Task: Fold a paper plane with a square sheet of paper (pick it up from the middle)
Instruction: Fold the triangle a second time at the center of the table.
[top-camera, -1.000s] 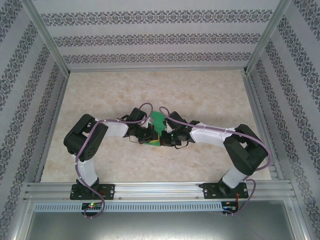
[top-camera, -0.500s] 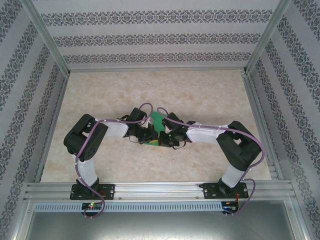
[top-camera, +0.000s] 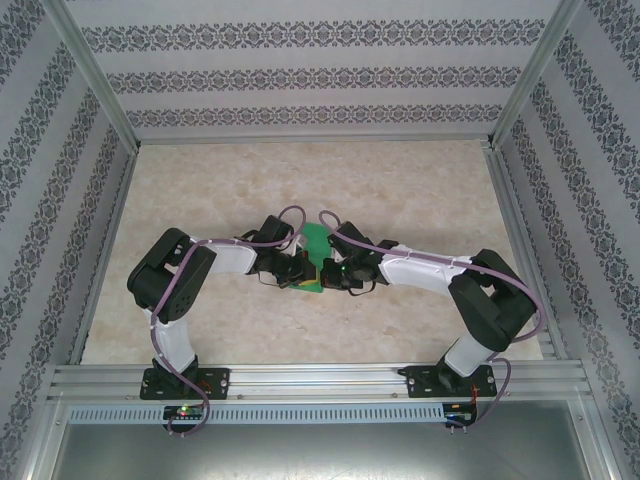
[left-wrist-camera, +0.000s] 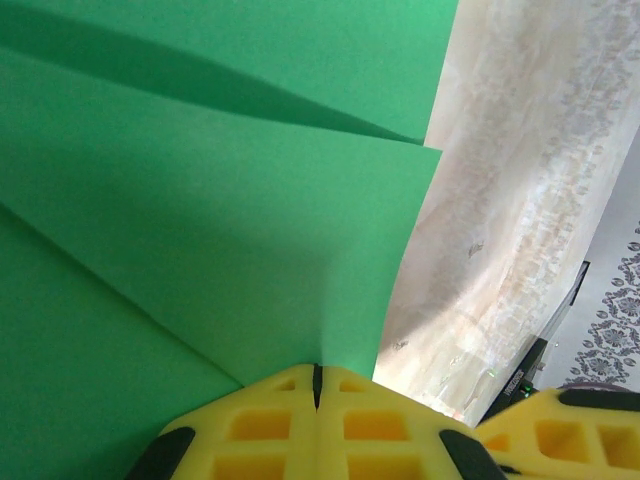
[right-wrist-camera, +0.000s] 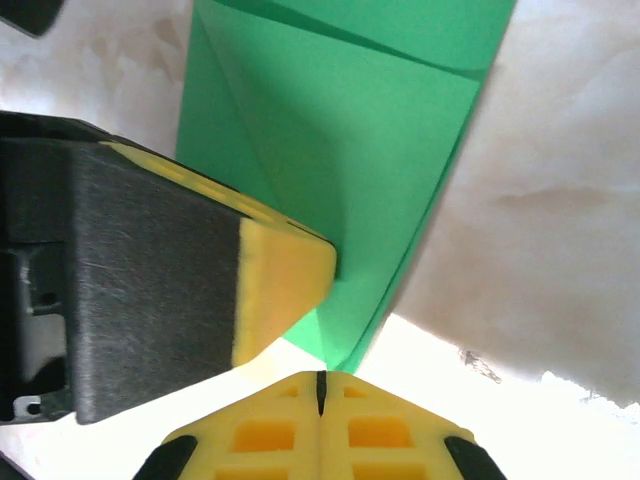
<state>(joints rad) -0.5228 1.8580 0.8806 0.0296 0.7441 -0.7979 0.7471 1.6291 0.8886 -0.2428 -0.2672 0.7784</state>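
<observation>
- Green, thin and sharply creased, the square sheet of paper (top-camera: 317, 244) lies on the table (top-camera: 420, 200) between my two grippers, in the near half of the table and about midway across it.
- My left gripper (left-wrist-camera: 317, 385) is closed all the way. Its yellow fingertips press together with only a seam between them, and the sheet's lower edge runs into that seam, so I have the paper pinched there.
- From my left wrist, the paper spreads away in overlapping folded layers, one flap's straight edge lying across another. The marbled tabletop shows past its right edge.
- My right gripper (right-wrist-camera: 320, 390) is closed just as tight, its yellow tips meeting. The pointed bottom corner of the sheet goes down into the join between them.
- From my right wrist, one finger of my left gripper, yellow with a dark grey pad, lies against the left side of the paper just above my right tips.
- From above, my arms reach in from either side and the two grippers sit just beside each other over the near part of the green.
</observation>
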